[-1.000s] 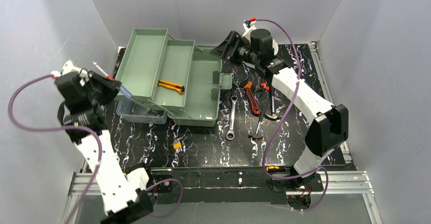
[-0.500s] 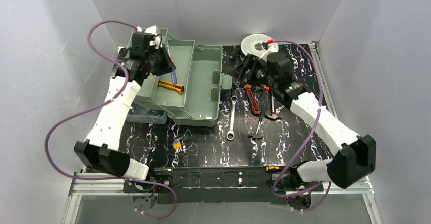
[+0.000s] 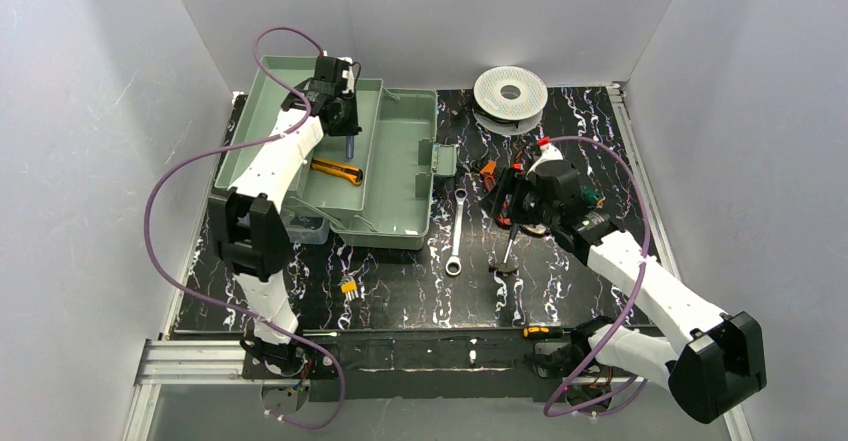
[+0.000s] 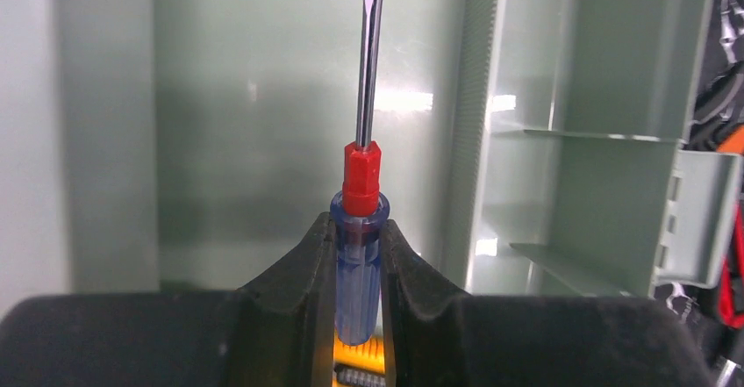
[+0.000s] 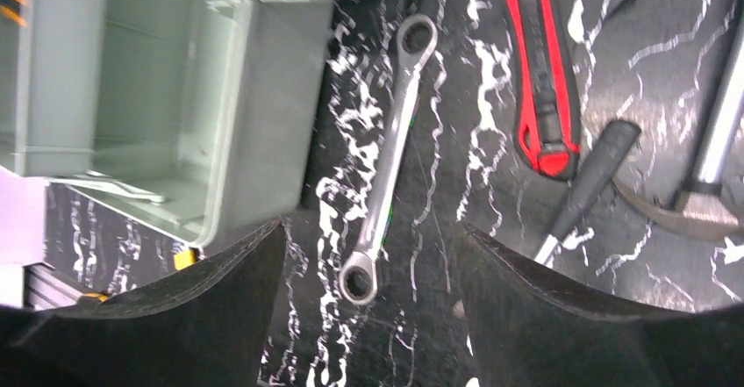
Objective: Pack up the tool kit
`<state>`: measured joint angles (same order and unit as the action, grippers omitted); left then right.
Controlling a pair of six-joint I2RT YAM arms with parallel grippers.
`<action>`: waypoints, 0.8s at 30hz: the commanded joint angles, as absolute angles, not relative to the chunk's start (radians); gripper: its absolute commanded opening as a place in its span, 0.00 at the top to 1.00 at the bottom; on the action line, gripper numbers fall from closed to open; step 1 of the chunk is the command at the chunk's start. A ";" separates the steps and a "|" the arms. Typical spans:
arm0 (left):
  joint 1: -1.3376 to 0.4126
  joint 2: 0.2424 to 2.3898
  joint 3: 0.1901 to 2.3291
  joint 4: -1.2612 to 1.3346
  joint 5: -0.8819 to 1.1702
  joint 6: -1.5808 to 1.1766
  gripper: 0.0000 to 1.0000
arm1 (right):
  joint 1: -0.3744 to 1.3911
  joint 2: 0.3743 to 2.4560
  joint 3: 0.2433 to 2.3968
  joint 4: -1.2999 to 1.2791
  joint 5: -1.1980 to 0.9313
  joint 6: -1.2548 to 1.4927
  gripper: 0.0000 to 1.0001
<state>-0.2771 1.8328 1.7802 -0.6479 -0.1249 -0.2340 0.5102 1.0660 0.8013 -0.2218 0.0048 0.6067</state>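
Note:
The pale green toolbox (image 3: 405, 176) stands open, and a yellow knife (image 3: 336, 170) lies in its inner tray (image 3: 350, 191). My left gripper (image 3: 347, 131) hangs over that tray, shut on a blue-handled screwdriver (image 4: 360, 229) with a red collar. Its blade points across the tray floor (image 4: 254, 124). My right gripper (image 3: 505, 206) is open over the loose tools. Below its spread jaws (image 5: 370, 229) lies the wrench (image 5: 386, 194). To its right lie a red-and-black tool (image 5: 542, 71), a small black-handled hammer (image 5: 588, 181) and a larger hammer (image 5: 702, 203).
A white spool (image 3: 510, 89) sits at the back right. A small clear box (image 3: 295, 227) stands by the toolbox's front left corner. A small yellow piece (image 3: 349, 286) lies on the black mat, and an orange-and-black item (image 3: 537, 332) rests at the near edge. Grey walls enclose three sides.
My left arm swung from the table's left side to above the inner tray, carrying the screwdriver. My right arm came forward from the spool and now hovers over the loose tools.

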 commanded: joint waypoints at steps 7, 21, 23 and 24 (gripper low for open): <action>-0.279 1.938 1.897 -0.692 -0.165 -0.242 0.69 | 0.506 1.110 0.762 -0.340 0.220 0.642 0.20; -0.313 1.786 1.932 -0.719 0.000 -0.262 0.02 | 0.408 1.504 1.108 -0.467 0.099 0.417 0.19; -0.349 1.745 1.912 -0.720 0.000 -0.261 0.02 | 0.408 1.565 1.167 -0.487 0.105 0.407 0.20; -0.363 1.721 1.898 -0.720 0.000 -0.265 0.02 | 0.408 1.600 1.199 -0.502 0.108 0.403 0.20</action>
